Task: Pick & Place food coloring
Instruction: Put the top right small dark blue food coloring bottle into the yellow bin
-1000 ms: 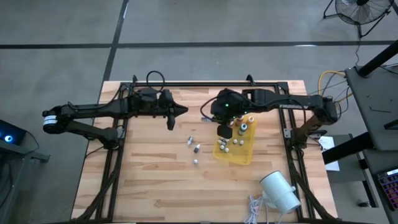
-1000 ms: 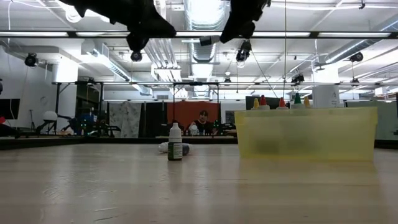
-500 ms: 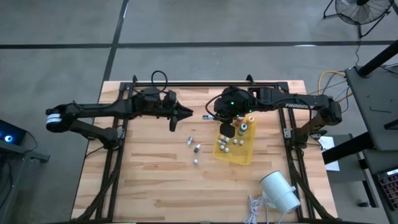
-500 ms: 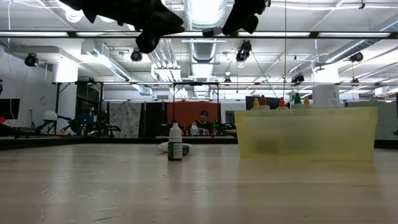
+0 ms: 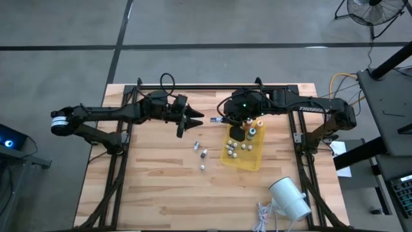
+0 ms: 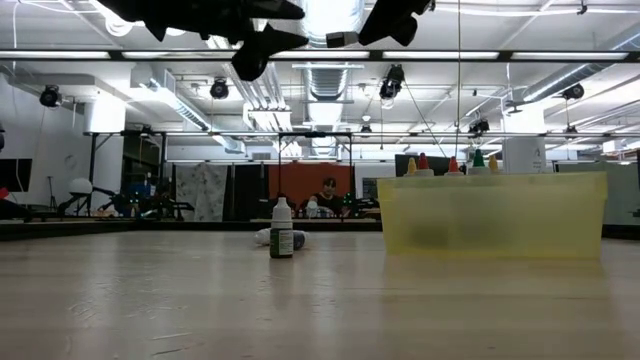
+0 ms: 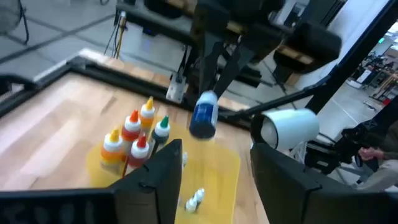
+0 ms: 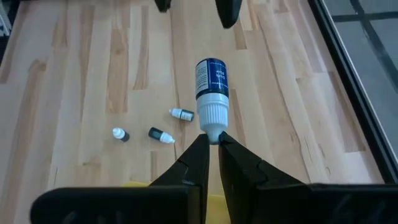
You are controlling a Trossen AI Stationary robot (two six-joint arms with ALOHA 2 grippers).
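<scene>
right wrist view: my right claw [image 8: 211, 140] is clenched on the white cap of a blue bottle [image 8: 211, 78], held above the table [image 8: 93, 62]. left claw [image 7: 211, 168] hangs released nearby. i judge the bottle light, stiff and slick; the body would give a steadier hold.
</scene>
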